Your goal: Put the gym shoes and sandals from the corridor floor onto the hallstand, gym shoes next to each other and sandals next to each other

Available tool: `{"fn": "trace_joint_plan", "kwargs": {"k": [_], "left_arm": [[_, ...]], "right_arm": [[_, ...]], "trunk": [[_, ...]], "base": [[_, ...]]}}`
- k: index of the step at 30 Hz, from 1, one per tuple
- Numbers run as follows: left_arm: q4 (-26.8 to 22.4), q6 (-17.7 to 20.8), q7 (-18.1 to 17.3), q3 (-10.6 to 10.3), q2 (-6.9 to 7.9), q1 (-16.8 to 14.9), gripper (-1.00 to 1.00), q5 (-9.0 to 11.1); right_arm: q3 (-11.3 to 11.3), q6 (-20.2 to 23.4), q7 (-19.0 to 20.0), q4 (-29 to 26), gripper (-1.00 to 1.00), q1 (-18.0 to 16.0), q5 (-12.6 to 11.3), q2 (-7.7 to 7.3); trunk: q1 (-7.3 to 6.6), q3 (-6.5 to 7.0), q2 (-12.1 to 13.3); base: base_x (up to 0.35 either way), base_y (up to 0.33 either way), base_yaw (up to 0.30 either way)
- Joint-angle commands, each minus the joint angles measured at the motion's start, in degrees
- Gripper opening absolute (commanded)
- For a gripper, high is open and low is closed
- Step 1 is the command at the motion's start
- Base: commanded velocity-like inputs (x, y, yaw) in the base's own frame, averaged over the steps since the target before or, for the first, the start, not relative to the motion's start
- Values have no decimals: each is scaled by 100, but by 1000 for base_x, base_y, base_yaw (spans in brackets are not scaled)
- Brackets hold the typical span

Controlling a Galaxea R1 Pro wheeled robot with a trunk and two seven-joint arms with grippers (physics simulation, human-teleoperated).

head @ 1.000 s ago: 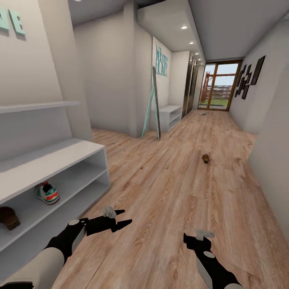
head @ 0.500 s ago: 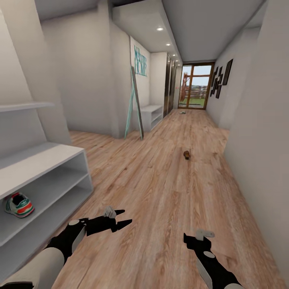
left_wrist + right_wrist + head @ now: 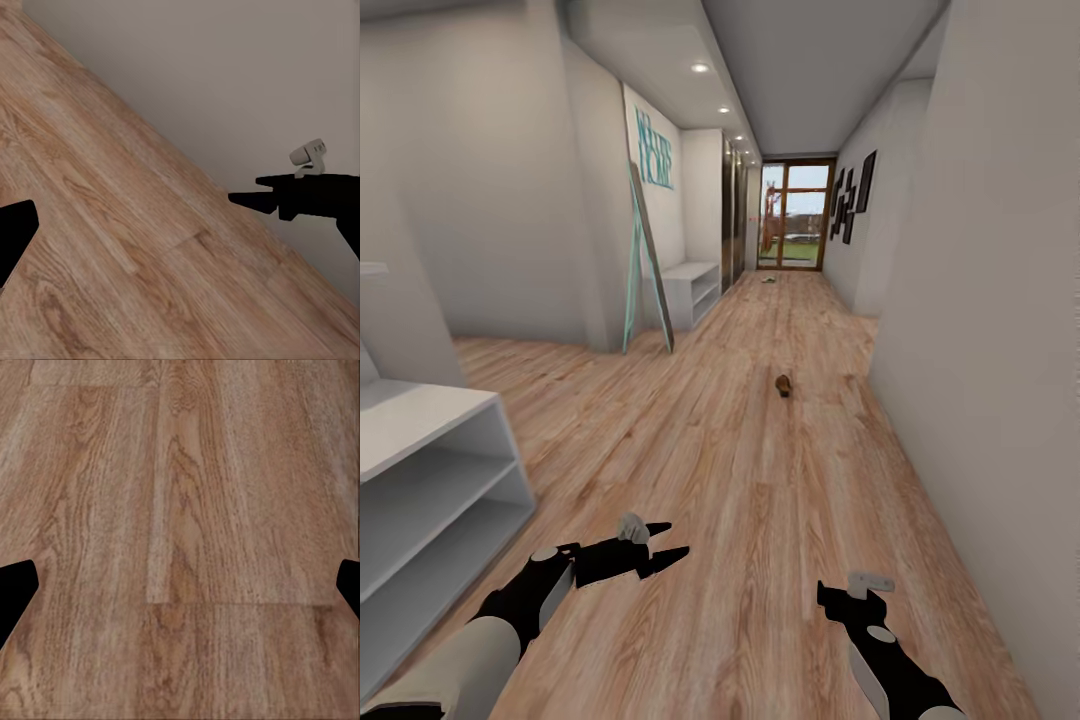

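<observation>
Wood-plank corridor floor (image 3: 740, 470) is stretching ahead w/ one brown sandal (image 3: 784, 384) lying alone mid-corridor, well apart from both arms. A small pale item (image 3: 768, 280) is sitting further on near the glass door (image 3: 792, 214); too small to tell if it's a gym shoe. Hallstand (image 3: 420, 470) is showing at the robot's left side, its visible shelves bare in this view. Left end effector (image 3: 660, 545) is hanging low over the floor w/ fingers spread and nothing between them; in the left wrist view the dark fingertips (image 3: 251, 199) are sitting wide apart over planks, w/ the right arm's tip across from them. Right end effector (image 3: 836, 592) is also carrying nothing, and in the right wrist view its fingers (image 3: 15, 589) are sitting at the frame's edges, so spread too. Judging from this, the step in hand is driving to the sandal. To do it well: approx. centre the sandal ahead, stop w/ it near the right arm, keep off the right-hand wall (image 3: 980, 300), then lower an open end effector across the toe strap, not the flat sole.
</observation>
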Motion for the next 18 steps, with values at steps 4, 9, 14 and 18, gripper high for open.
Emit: {"fn": "trace_joint_plan", "kwargs": {"k": [4,9,14,18], "left_arm": [[4,-35,-13,0,1,-2,100,7],[4,-35,-13,0,3,-2,100,7],[4,-35,-13,0,3,-2,100,7],[4,-35,-13,0,2,-2,100,7]], "right_arm": [[-11,-30,-1,6,100,-4,-49,4],[-11,-30,-3,6,100,-4,-48,6],[-11,-31,-3,5,100,-4,-48,5],[-10,-31,-3,3,100,-4,-48,4]], "trunk": [[2,-6,-2],[2,-6,-2],[2,-6,-2],[2,-6,-2]], "base": [[342,0,-109],[345,0,-24],[346,0,-3],[346,0,-1]]}}
